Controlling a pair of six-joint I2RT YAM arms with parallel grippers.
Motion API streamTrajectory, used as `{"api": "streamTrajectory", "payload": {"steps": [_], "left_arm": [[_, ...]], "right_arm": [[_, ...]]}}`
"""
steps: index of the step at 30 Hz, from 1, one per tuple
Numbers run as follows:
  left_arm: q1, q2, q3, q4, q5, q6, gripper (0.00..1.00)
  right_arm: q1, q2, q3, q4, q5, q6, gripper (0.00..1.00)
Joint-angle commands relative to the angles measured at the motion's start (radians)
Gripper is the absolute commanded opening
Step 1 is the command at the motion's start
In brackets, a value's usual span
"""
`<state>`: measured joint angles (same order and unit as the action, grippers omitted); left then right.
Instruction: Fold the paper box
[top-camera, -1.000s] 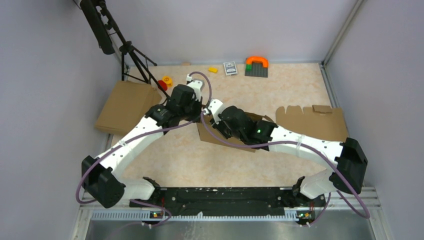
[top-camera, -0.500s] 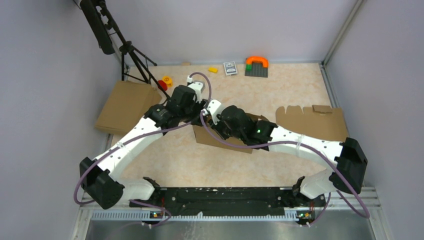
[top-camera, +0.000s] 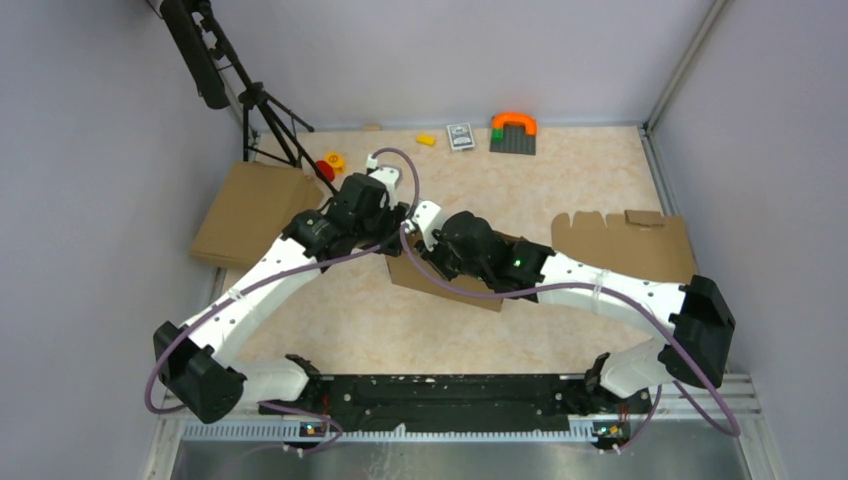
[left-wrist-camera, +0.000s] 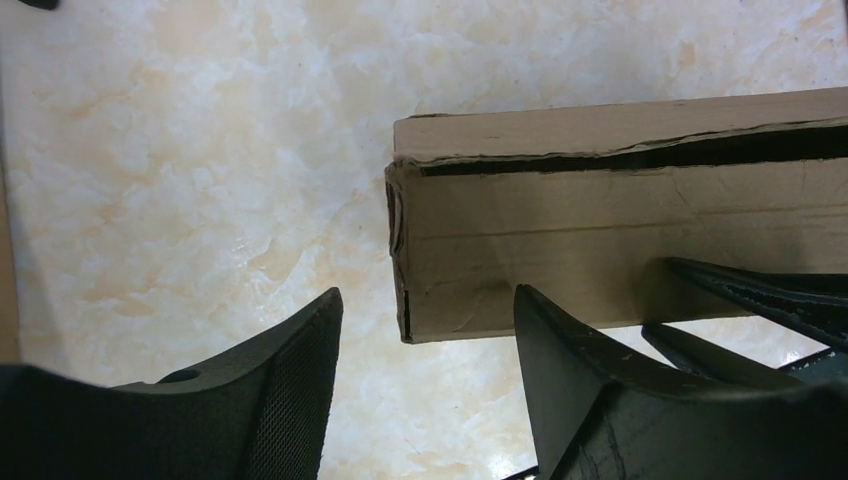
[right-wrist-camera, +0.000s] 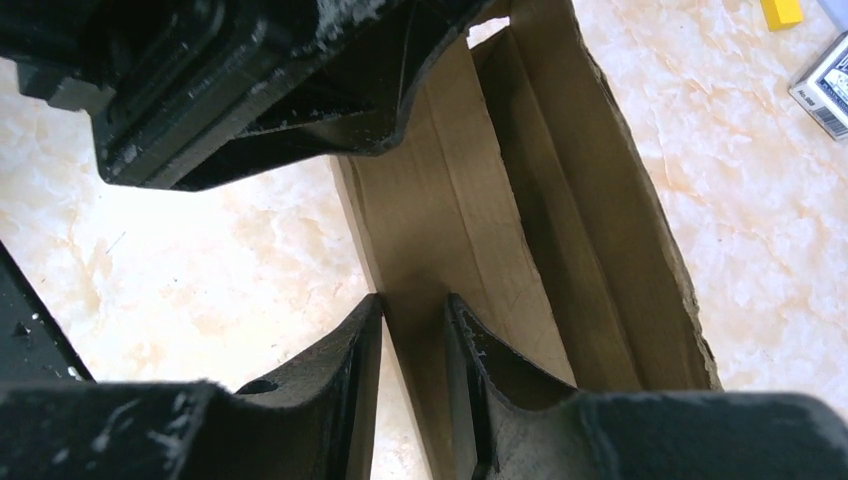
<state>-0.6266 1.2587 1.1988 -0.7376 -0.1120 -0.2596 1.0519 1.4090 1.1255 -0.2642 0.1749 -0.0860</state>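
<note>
The paper box (top-camera: 440, 283) is a shallow brown cardboard box at the table's middle, mostly hidden under both wrists. My right gripper (top-camera: 425, 232) is shut on its side wall, pinched between the two fingers (right-wrist-camera: 362, 345) in the right wrist view, where the box (right-wrist-camera: 500, 220) runs away from me. My left gripper (top-camera: 395, 215) is open. In the left wrist view its gripper (left-wrist-camera: 428, 296) straddles the box's (left-wrist-camera: 600, 240) near corner, right finger against the box's face, left finger apart from it. The lid shows a narrow gap along the top edge.
A flat notched cardboard blank (top-camera: 620, 245) lies at the right. Another brown box (top-camera: 250, 210) lies at the left by a tripod (top-camera: 265, 110). Small toys sit along the back: an orange-and-grey block (top-camera: 513, 132), a card deck (top-camera: 460, 135), a yellow piece (top-camera: 426, 140).
The box's near-left corner has shifted slightly left under the right gripper. The left arm has drawn a little to the left and front.
</note>
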Motion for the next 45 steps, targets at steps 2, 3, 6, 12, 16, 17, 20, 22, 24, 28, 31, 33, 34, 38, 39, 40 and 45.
{"api": "streamTrajectory", "payload": {"steps": [2,3,6,12,16,17,20,22,24,28,31,33,34,38,39,40,45], "left_arm": [[0.019,-0.071,0.055,0.002,0.000,0.033,0.64],[0.027,-0.076,0.055,0.015,0.005,0.036,0.64],[0.054,-0.078,0.062,0.045,0.015,0.053,0.56],[0.076,-0.012,0.111,0.031,0.021,0.071,0.38],[0.077,-0.003,0.107,0.047,0.035,0.072,0.32],[0.077,-0.003,0.103,0.054,0.036,0.074,0.33],[0.077,0.005,0.105,0.059,0.042,0.082,0.35],[0.077,0.015,0.111,0.059,0.058,0.082,0.36],[0.077,0.022,0.113,0.064,0.061,0.083,0.36],[0.077,0.034,0.113,0.078,0.064,0.099,0.24],[0.076,0.043,0.118,0.068,0.066,0.112,0.02],[0.076,0.045,0.119,0.053,0.067,0.118,0.00],[0.077,0.045,0.117,0.043,0.069,0.120,0.00],[0.076,0.037,0.108,0.011,0.096,0.120,0.00],[0.076,0.031,0.102,0.008,0.102,0.119,0.00],[0.076,0.024,0.094,0.007,0.107,0.117,0.00],[0.075,-0.006,0.054,-0.004,0.098,0.116,0.00]], "right_arm": [[0.004,-0.016,-0.001,0.022,0.014,0.012,0.27],[0.004,-0.016,-0.001,0.023,0.014,0.012,0.28],[0.003,-0.017,0.000,0.022,0.011,0.012,0.27],[0.003,-0.016,0.002,0.017,0.014,0.012,0.27],[0.003,-0.015,0.006,0.016,0.015,0.012,0.27],[0.003,-0.013,0.007,0.015,0.014,0.012,0.27],[0.004,-0.008,0.009,0.012,0.016,0.012,0.27],[0.004,-0.006,0.009,0.011,0.013,0.012,0.27],[0.003,-0.005,0.011,0.011,0.013,0.012,0.28],[0.004,-0.003,0.014,0.008,0.013,0.012,0.27],[0.003,0.005,0.019,-0.001,0.025,0.017,0.27],[0.004,0.013,0.028,-0.011,0.040,0.020,0.27],[0.004,0.018,0.034,-0.019,0.051,0.021,0.27],[0.003,0.029,0.041,-0.033,0.085,0.029,0.25],[0.004,0.028,0.040,-0.031,0.085,0.030,0.25],[0.004,0.028,0.040,-0.030,0.090,0.032,0.25],[0.004,0.033,0.045,-0.032,0.096,0.032,0.25]]}}
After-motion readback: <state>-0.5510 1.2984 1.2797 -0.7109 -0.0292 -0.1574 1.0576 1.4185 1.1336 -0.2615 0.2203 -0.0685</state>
